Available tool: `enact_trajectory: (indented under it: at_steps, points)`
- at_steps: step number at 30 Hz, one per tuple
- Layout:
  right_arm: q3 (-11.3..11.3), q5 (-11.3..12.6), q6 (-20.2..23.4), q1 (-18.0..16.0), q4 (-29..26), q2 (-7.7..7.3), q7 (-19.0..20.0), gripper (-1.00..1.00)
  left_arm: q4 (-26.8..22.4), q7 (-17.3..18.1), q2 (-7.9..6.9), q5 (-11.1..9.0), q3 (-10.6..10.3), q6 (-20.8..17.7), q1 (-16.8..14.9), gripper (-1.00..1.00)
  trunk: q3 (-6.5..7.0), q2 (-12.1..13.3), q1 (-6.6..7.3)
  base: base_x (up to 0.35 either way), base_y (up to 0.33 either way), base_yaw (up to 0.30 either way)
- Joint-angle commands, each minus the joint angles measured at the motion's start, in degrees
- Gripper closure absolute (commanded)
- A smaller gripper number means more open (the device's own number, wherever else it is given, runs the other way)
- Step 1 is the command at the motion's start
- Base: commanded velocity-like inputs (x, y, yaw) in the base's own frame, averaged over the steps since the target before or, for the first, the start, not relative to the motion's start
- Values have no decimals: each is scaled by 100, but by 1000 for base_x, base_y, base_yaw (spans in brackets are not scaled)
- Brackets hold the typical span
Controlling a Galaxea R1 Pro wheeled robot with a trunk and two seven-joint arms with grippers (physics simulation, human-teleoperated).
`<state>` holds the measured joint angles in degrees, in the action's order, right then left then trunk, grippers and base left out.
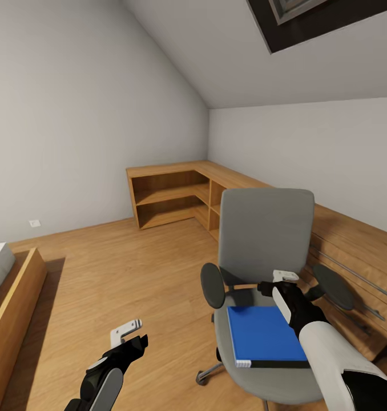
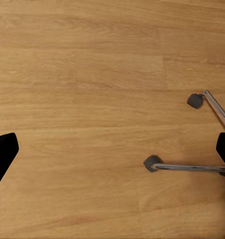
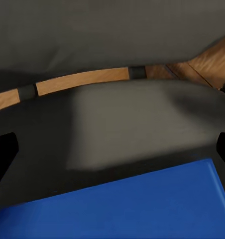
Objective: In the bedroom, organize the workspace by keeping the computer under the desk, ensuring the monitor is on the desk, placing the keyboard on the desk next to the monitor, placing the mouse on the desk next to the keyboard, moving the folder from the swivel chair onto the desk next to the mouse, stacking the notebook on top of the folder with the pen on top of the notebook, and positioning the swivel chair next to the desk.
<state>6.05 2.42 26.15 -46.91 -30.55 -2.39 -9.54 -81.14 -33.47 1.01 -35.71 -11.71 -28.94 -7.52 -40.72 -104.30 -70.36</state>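
The swivel chair [image 1: 266, 228] stands at the right, grey with black armrests, its back toward the right wall. The bright blue folder [image 1: 262, 334] lies flat on its seat. My right gripper [image 1: 277, 282] hovers open just above the rear of the seat, at the folder's far edge. In the right wrist view the folder [image 3: 132, 209] lies close in front of the fingers, with the grey seat [image 3: 122, 124] beyond it. My left gripper [image 1: 128, 332] hangs open over bare floor left of the chair. The left wrist view looks down on the chair's chrome base [image 2: 192, 168] and a caster [image 2: 152, 163].
A low wooden L-shaped shelf unit [image 1: 170, 194] runs along the far corner and the right wall behind the chair. A wooden bed frame [image 1: 13, 297] sits at the left edge. Open wood floor [image 1: 130, 268] lies between them. The ceiling slopes down on the right.
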Motion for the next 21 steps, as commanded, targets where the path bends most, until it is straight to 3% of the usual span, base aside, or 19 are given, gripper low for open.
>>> enact_trajectory:
  at_steps: [1, 21]
  points:
    - [1, 25, 23, -2, -6, -1, -19, -100, -8, -53, -2, -53, -6, -9, -4, -100, -6, -3, 0, 36, 0, 0]
    - [-10, 20, 102, -2, 55, -90, 9, -100, -14, -55, -4, -58, 2, -24, -4, -100, -6, -3, 0, 5, 0, 0]
